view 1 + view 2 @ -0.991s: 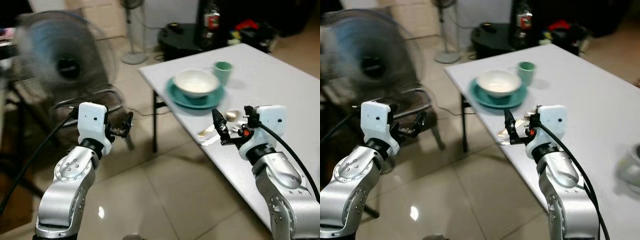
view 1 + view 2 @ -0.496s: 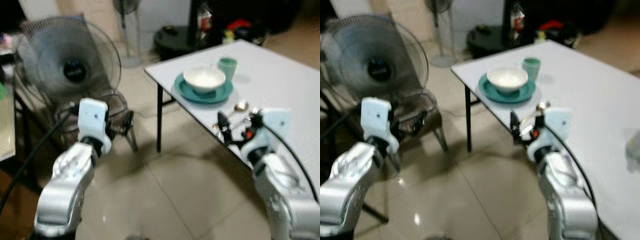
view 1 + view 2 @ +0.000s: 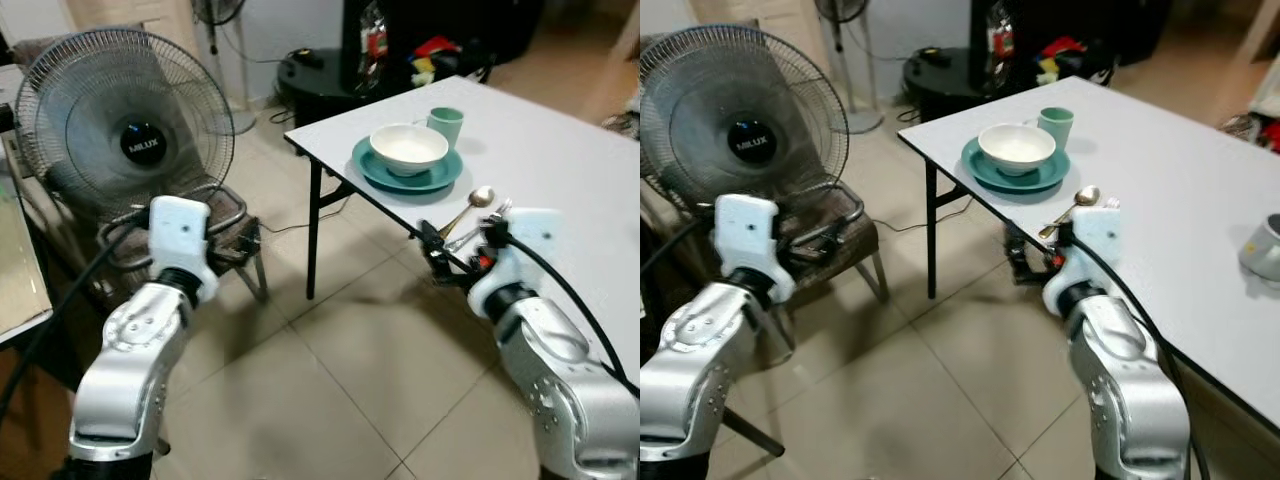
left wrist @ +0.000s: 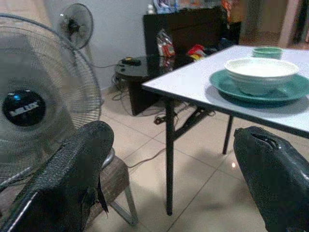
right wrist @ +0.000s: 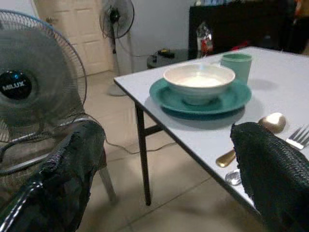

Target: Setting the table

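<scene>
Both grippers are wide open and empty: right gripper (image 3: 437, 252) at the table (image 3: 560, 170) edge, spoon (image 3: 468, 207) at 1 o'clock; left gripper (image 3: 240, 243) over the floor.

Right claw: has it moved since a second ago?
Yes. The right claw has backed away from the spoon, off the table edge.

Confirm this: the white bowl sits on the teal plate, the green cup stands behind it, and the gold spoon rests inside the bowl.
Wrong on the spoon. The gold spoon lies on the white table, beside the teal plate; the left eye view shows it. The white bowl and green cup are as stated.
</scene>
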